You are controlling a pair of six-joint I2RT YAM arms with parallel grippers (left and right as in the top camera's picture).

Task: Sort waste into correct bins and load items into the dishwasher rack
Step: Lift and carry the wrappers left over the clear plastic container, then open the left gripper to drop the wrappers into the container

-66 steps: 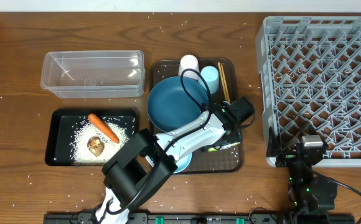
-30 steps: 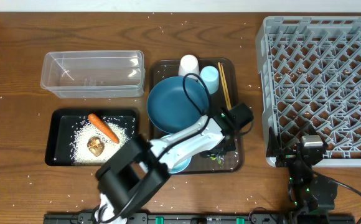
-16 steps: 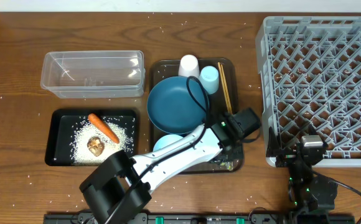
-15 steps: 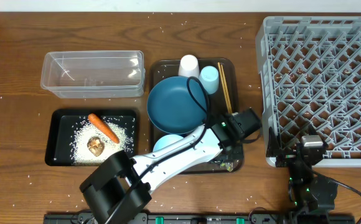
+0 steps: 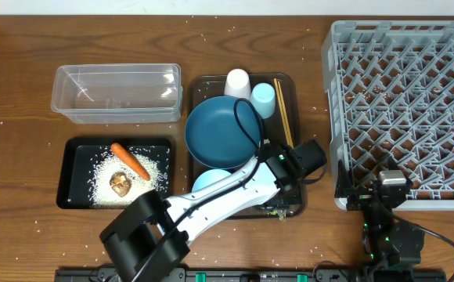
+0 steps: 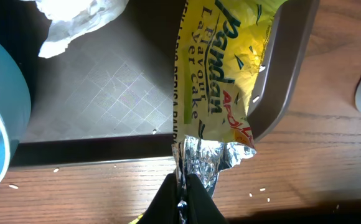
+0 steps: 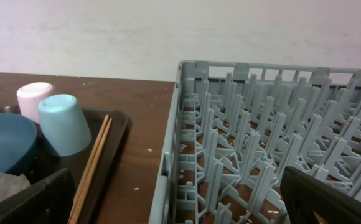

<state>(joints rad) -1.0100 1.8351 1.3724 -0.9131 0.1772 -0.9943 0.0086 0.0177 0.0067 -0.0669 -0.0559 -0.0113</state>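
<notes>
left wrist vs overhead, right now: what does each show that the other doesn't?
Left wrist only: the left gripper shut on the foil end of the yellow-green wrapper, its print readable, and a crumpled white tissue. Overhead, the arm covers most of this.
Overhead only: clear tub, black tray holding the carrot and rice, dark-blue plate, white cup, light-blue cup, chopsticks, grey rack.
Both: the brown tray and the pale blue bowl.

A dark wooden table [image 5: 23, 55] carries a large brown rectangular serving tray [image 5: 208, 86] near its middle; a plain white wall [image 7: 168, 31] stands behind.
</notes>
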